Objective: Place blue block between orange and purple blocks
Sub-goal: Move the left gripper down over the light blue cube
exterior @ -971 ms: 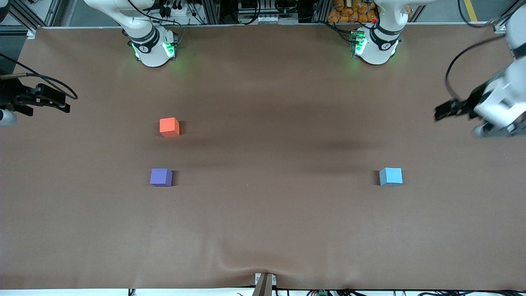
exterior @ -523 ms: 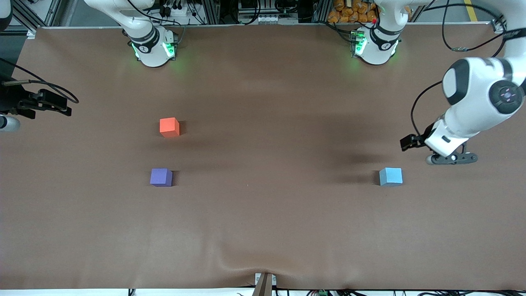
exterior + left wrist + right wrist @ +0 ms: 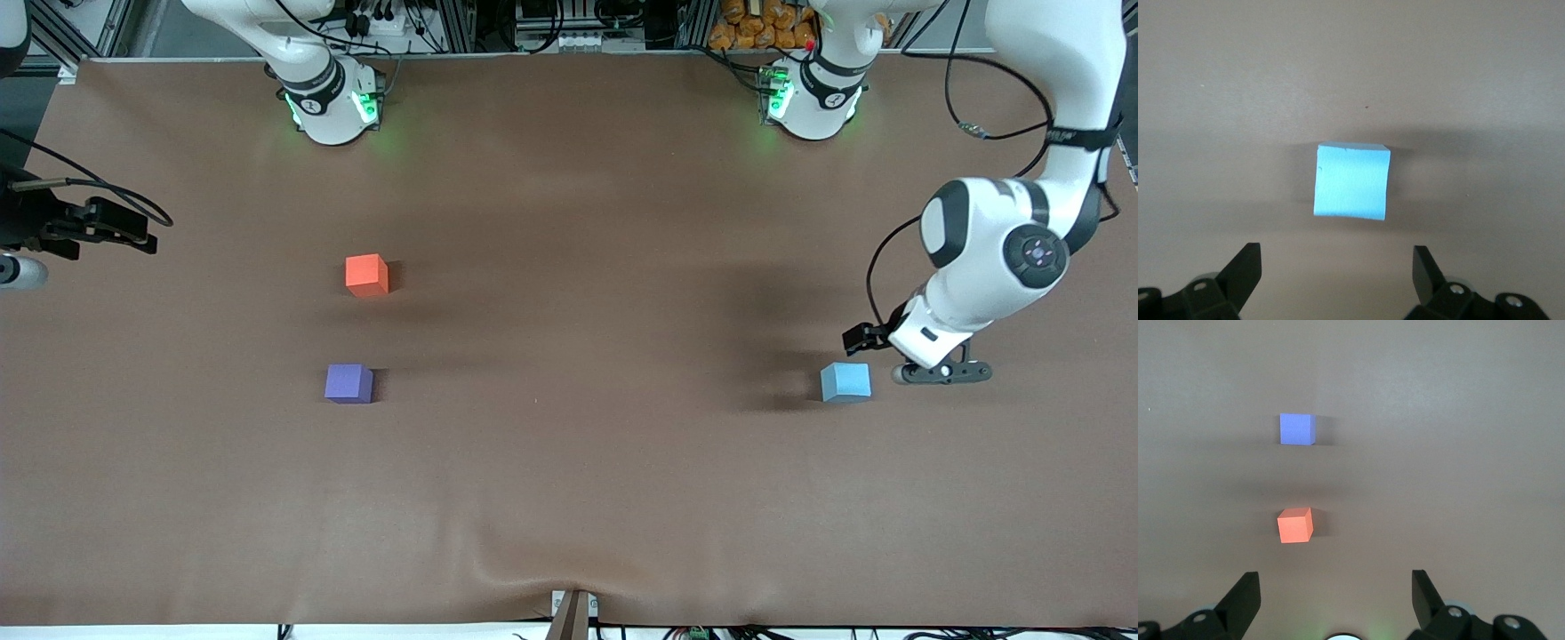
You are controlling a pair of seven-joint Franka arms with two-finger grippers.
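The blue block (image 3: 845, 382) sits on the brown table toward the left arm's end; it also shows in the left wrist view (image 3: 1353, 180). My left gripper (image 3: 941, 372) hangs over bare table just beside it, toward the table's end, open and empty (image 3: 1336, 270). The orange block (image 3: 366, 275) and the purple block (image 3: 348, 384) sit toward the right arm's end, purple nearer the front camera, with a gap between them. My right gripper (image 3: 1336, 593) is open and empty, and waits at the table's edge (image 3: 22, 262). Its wrist view shows the orange block (image 3: 1295, 525) and the purple block (image 3: 1297, 429).
The brown table cover (image 3: 569, 462) has a raised wrinkle at its front edge (image 3: 524, 573). The two arm bases (image 3: 333, 102) (image 3: 813, 98) stand along the back edge.
My left arm has swung in from the table's end and come down beside the blue block. The right gripper has barely moved. The three blocks have not moved.
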